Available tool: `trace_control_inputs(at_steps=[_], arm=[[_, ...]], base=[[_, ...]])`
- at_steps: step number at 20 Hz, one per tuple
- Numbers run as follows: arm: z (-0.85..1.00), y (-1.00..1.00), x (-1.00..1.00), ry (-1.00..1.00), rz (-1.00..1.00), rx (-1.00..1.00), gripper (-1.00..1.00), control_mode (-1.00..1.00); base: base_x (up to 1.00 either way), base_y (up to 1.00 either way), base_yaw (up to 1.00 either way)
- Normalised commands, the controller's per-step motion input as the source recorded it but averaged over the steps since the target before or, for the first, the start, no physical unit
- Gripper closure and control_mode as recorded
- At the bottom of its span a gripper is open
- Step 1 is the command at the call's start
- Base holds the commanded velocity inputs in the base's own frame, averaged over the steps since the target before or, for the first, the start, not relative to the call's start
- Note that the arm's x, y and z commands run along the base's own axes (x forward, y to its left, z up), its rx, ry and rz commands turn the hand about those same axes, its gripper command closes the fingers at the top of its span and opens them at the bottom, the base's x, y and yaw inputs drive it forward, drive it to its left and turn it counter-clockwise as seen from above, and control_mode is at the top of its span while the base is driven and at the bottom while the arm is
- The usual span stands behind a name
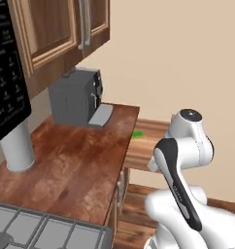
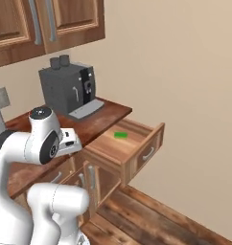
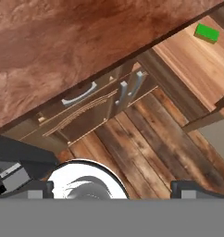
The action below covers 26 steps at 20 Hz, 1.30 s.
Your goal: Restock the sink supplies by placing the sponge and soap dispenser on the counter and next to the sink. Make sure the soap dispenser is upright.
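Sponge [image 2: 121, 135] lies alone in the open drawer [image 2: 137, 153] just right of the counter [image 1: 75, 160] edge. Gripper [image 3: 113, 190] is spread open, its fingertips mostly cut off.

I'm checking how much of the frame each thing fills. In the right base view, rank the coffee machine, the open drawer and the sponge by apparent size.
1. open drawer, nearer the camera, which may inflate it
2. coffee machine, not far behind in apparent size
3. sponge, by far the smallest

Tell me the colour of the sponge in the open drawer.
Bright green. The sponge shows best in the hand view, lying on the drawer floor.
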Motion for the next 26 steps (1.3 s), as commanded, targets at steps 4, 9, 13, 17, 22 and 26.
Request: trace_control_inputs(at_steps=[4,9,13,17,22,26], arm=[[0.00,0.00,0.00,0.00,0.00,0.00,-1.00,1.00],[0.00,0.00,0.00,0.00,0.00,0.00,-1.00,1.00],[0.00,0.00,0.00,0.00,0.00,0.00,-1.00,1.00],[0.00,0.00,0.00,0.00,0.00,0.00,-1.00,1.00],[0.00,0.00,0.00,0.00,0.00,0.00,-1.00,1.00],[0.00,0.00,0.00,0.00,0.00,0.00,-1.00,1.00]], base=[[0.56,-0.33,0.37],[0.54,-0.46,0.31],[0.34,-0.11,0.21],[0.26,0.00,0.07],[0.47,0.00,0.01],[0.40,0.00,0.03]])
